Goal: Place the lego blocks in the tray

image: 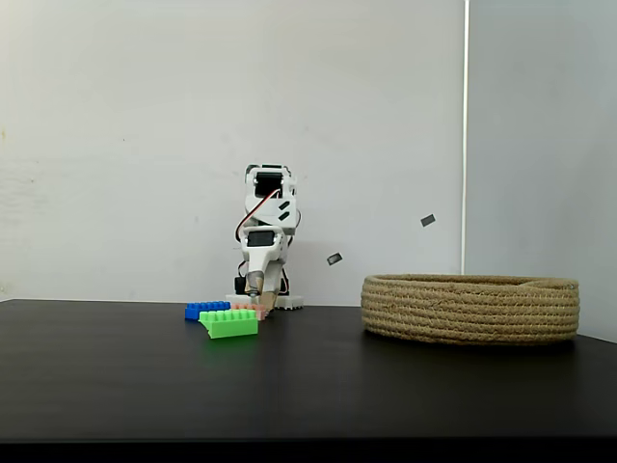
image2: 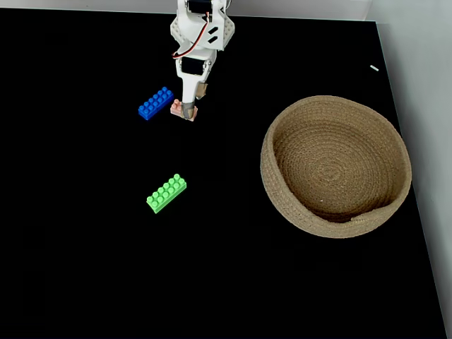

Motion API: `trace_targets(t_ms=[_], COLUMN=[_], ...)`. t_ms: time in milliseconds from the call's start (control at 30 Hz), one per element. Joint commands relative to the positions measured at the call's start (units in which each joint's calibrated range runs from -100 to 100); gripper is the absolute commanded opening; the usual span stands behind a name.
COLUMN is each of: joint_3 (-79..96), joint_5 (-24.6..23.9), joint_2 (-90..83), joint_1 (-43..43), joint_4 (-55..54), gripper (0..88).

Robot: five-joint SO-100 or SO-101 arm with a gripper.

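The tray (image2: 282, 191), a wide round basket of coiled tan rope (image: 470, 309), sits right of the arm and holds nothing. Three lego blocks lie on the black table. The green one (image2: 167, 193) (image: 229, 323) lies alone, nearest the front. The blue one (image2: 155, 103) (image: 204, 310) lies just left of the gripper. The pale pink one (image2: 176, 106) (image: 242, 307) sits under the gripper's tips. My white gripper (image2: 188, 111) (image: 261, 301) points straight down onto the pink block, its jaws wide open, the block still resting on the table.
The arm's base (image2: 201, 18) stands at the table's far edge by the white wall. The table's right edge (image2: 406, 162) runs close beside the basket. Open black surface stretches between the blocks and the basket.
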Motion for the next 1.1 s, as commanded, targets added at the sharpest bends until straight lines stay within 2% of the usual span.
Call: trace_targets(t_ms=[0,133,300,467,567,900,1067], joint_3=[-2.07,-2.53,-3.62,-5.72,-7.09,-9.27,-26.15], joint_5=[0.24,1.17,1.95,1.9,1.86,1.42,-0.93], joint_2=[3.45,4.31,6.71,12.13,15.31,16.43,16.17], joint_1=[1.43,3.58,4.49,4.73,5.14,3.17,-1.78], joint_4=[1.12,1.12,0.62,-1.05,-1.47,-2.63,8.53], gripper=[32.4,31.5,24.8,8.1,2.6,0.1,0.1])
